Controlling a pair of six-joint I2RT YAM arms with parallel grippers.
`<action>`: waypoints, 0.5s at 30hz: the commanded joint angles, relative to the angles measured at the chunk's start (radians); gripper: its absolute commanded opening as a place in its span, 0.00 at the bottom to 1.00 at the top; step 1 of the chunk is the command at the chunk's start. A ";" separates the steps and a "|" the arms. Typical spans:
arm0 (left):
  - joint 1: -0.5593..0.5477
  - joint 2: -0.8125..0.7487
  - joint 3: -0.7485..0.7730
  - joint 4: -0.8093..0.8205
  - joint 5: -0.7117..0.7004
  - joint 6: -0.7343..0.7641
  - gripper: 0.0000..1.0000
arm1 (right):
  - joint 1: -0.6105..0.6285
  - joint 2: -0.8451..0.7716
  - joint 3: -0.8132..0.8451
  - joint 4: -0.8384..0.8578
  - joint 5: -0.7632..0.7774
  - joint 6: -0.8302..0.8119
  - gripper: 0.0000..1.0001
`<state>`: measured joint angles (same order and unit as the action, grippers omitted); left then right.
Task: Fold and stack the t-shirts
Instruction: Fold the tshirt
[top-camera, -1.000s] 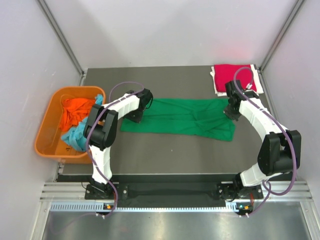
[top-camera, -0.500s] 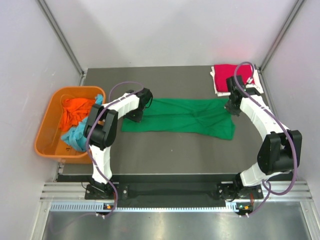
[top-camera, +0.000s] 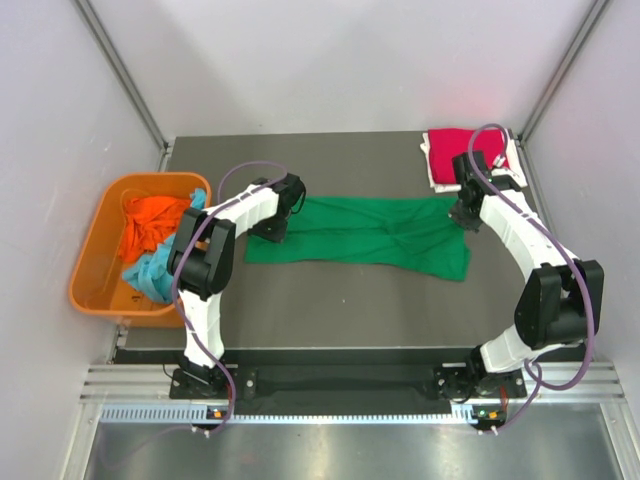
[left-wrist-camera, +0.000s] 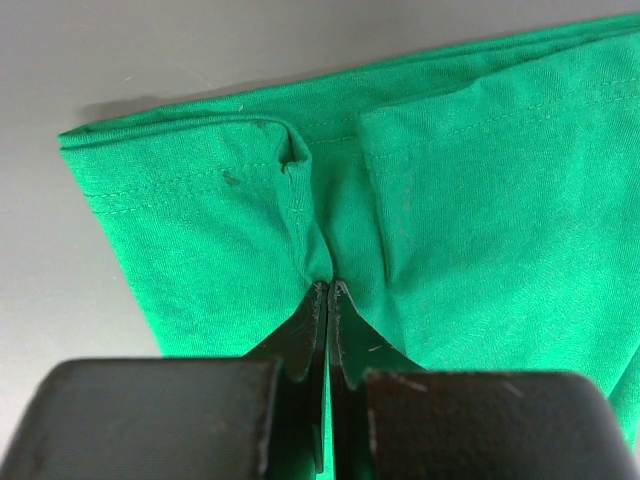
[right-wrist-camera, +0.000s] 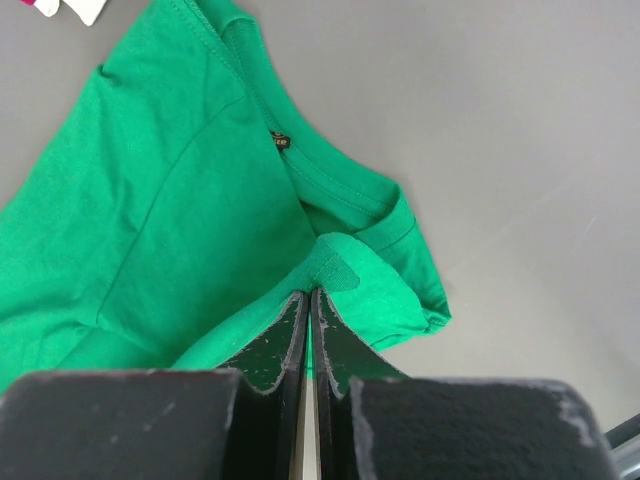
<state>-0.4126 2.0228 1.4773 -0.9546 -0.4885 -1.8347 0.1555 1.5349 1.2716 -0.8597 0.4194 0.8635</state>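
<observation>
Shirts (top-camera: 455, 150) number five, the green shirt (top-camera: 360, 232) clamped by left end effector (left-wrist-camera: 328, 290) and right end effector (right-wrist-camera: 308, 295).

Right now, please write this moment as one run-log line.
left gripper: shut on green t-shirt | right gripper: shut on green t-shirt | red t-shirt: folded, far right

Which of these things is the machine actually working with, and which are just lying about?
Part of the job: green t-shirt, pinched by the left end effector and right end effector; folded red and white t-shirts; orange t-shirt and light blue t-shirt in the orange tub.
Just there: the orange tub itself; table.
</observation>
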 joint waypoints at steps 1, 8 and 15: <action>0.006 -0.032 0.037 -0.033 -0.025 -0.023 0.00 | -0.014 -0.038 0.017 0.005 0.016 -0.009 0.00; 0.006 -0.009 0.094 -0.150 -0.062 -0.054 0.00 | -0.014 -0.038 0.040 -0.022 0.025 -0.021 0.00; 0.008 -0.029 0.057 -0.090 -0.053 -0.051 0.00 | -0.005 -0.038 0.057 0.017 0.028 -0.053 0.00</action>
<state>-0.4126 2.0228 1.5360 -1.0325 -0.5171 -1.8713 0.1558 1.5349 1.2751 -0.8764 0.4198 0.8444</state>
